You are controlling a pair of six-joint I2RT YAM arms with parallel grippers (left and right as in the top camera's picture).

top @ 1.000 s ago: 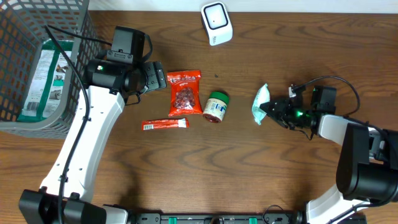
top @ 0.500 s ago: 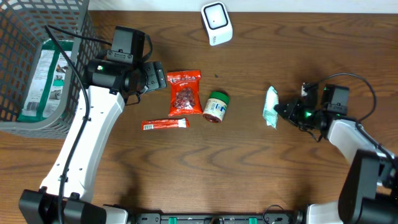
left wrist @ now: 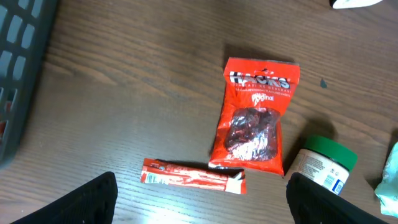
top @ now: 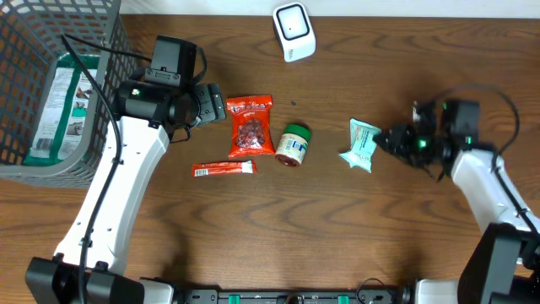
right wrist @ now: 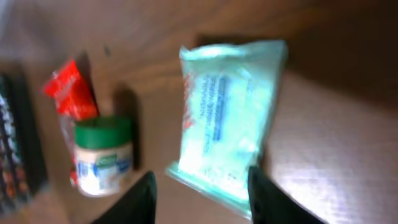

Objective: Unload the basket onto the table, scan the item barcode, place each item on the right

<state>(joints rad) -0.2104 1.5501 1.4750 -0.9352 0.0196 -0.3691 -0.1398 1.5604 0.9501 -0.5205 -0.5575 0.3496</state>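
Brown wood table w/ basket at far-left corner, scanner at far edge. Pouch flat, right of ctr, just off right claw, part-open, empty. Left claw wide, empty.

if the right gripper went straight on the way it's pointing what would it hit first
The pale green plastic packet, lying right ahead of the right gripper; its near edge lies below and beyond the jaws.
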